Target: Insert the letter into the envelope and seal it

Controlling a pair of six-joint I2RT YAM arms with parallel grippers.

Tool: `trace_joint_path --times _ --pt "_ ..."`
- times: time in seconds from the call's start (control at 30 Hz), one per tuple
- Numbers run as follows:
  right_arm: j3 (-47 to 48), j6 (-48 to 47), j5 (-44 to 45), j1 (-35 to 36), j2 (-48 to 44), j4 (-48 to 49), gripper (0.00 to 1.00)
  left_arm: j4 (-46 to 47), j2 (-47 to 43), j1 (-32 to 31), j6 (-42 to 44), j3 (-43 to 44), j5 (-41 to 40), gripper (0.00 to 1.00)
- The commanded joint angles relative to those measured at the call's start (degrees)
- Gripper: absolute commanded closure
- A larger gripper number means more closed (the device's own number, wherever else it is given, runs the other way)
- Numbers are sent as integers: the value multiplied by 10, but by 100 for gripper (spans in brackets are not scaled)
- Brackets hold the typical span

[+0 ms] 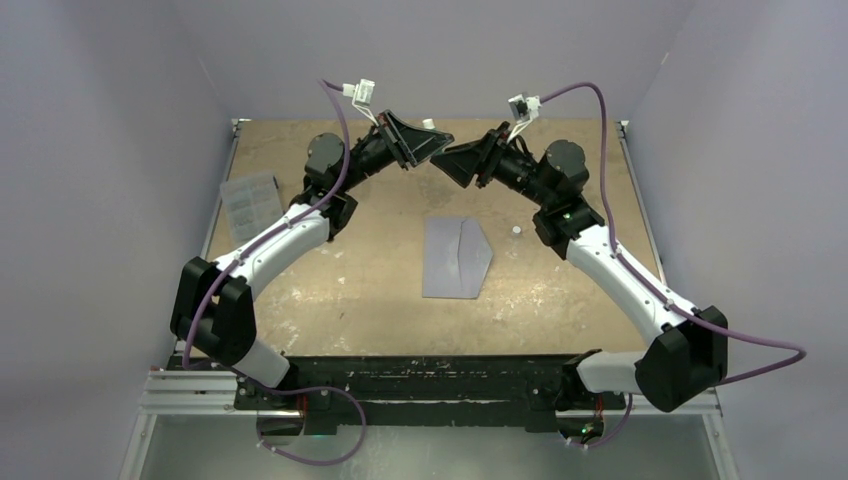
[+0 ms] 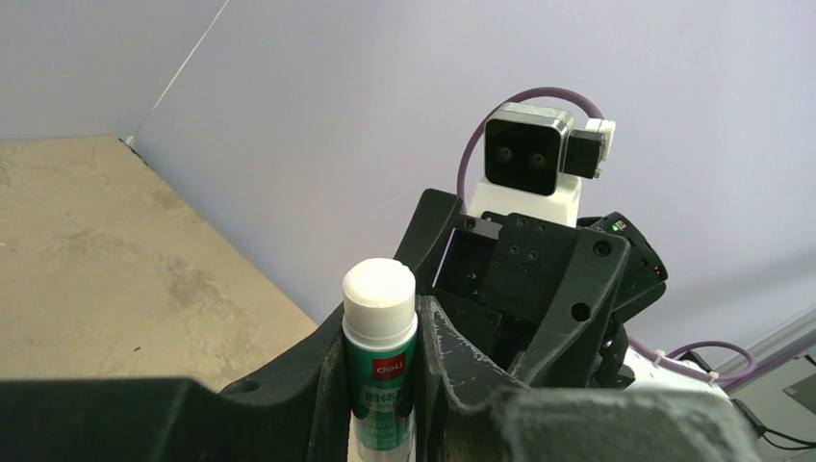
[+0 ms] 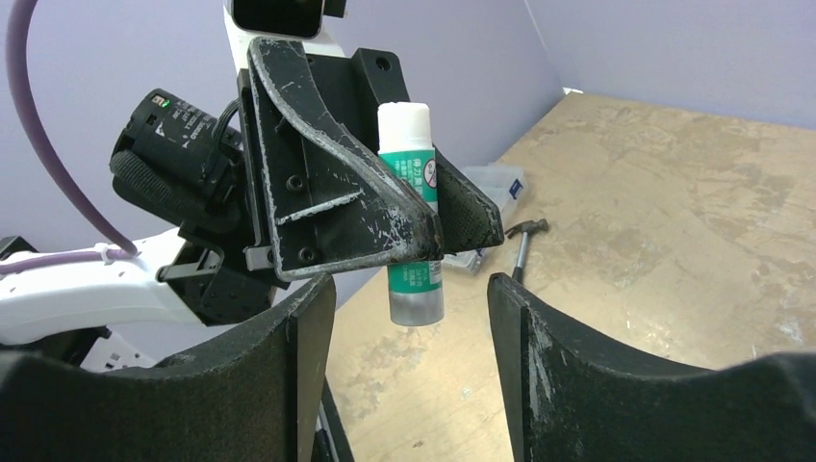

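When viewed from the top camera, the table (image 1: 350, 290) carries a clear ribbed plastic box (image 1: 248, 198) at the left of the frame, close to the left arm's elbow. To its right, the left arm rises toward the upper centre of the frame, where the left gripper (image 1: 428, 138) is held up off the table.

The left wrist view shows this gripper's fingers (image 2: 332, 366) pressed against both sides of a glue stick (image 2: 379, 327). The stick stands upright with its green-labelled body pinched between them. Its white end sits at the top, uncapped and above the fingers.

At the centre of the top view, below both grippers, the envelope (image 1: 455, 258) lies flat on the table. It is grey-blue, its pointed flap is directed toward the right of the frame, and neither gripper touches it.

Further right, the right gripper (image 1: 455, 160) faces the left gripper, tip toward tip. In the right wrist view its two fingers (image 3: 539, 356) stand spread apart at the bottom of the frame. The lower end of the glue stick hangs in the gap between them without contact.

A small white round object (image 1: 516, 230) lies on the table just right of the envelope. A small hammer (image 3: 524, 241) lies on the table beside the plastic box, right of centre in the right wrist view.
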Motion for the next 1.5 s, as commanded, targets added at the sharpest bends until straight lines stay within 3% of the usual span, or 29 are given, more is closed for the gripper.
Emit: trace_joint_path --times 0.0,0.27,0.3,0.4,0.47,0.57,0.7,0.87,1.0,1.13,1.3,1.47 --pt "-2 -3 -20 2 -4 30 41 38 -1 3 -13 25 11 100" --pt "9 4 -49 3 13 45 63 49 1 4 -23 21 15 100" --pt "11 4 -54 3 16 45 63 52 1 4 -24 21 14 100" --pt "12 7 -61 3 21 43 52 56 3 6 -28 21 14 100" --pt "7 11 -61 3 18 52 52 60 3 9 -31 21 14 100" --pt "4 13 -48 3 14 61 67 65 3 12 -32 21 18 100" --pt "1 30 -51 3 14 92 72 82 7 12 -43 19 33 100" --pt "-8 68 -93 2 16 142 98 91 10 17 -41 27 58 100" --pt "-17 166 -166 -7 25 253 100 140 22 34 -23 55 157 100" --pt "-46 368 -185 -12 51 503 100 278 25 57 -27 49 218 100" --pt "-50 594 -121 -14 115 789 100 405 37 68 -79 61 203 100" --pt "-46 701 -18 -13 150 894 100 466 38 68 -112 62 181 100"
